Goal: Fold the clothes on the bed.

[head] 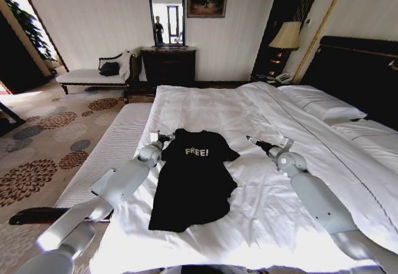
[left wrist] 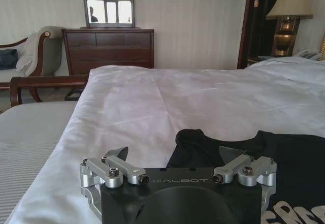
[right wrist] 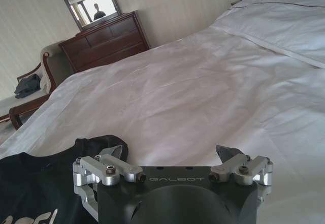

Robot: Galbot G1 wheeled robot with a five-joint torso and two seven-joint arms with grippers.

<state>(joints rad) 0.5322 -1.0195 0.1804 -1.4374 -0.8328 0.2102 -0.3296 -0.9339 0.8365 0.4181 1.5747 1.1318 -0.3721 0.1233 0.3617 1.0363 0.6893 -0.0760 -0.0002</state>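
The clothes, a black T-shirt (head: 196, 184) with white "FREE!" lettering, lie spread flat with the chest side up on the white bed (head: 267, 112), collar toward the far end. My left gripper (head: 163, 138) is open at the shirt's left shoulder, by the sleeve edge. In the left wrist view the left gripper (left wrist: 175, 155) has its fingers wide apart, with the black T-shirt (left wrist: 289, 153) just beyond them. My right gripper (head: 254, 141) is open a little to the right of the right sleeve, over bare sheet. In the right wrist view the right gripper (right wrist: 170, 153) holds nothing, and the T-shirt (right wrist: 45, 183) lies to one side.
White pillows (head: 323, 103) and a dark headboard (head: 357, 69) are at the right. A grey padded surface (head: 112, 150) runs along the bed's left edge, with patterned carpet beyond. A dark dresser (head: 168, 66), a cushioned bench (head: 87, 75) and a lamp (head: 286, 36) line the far wall.
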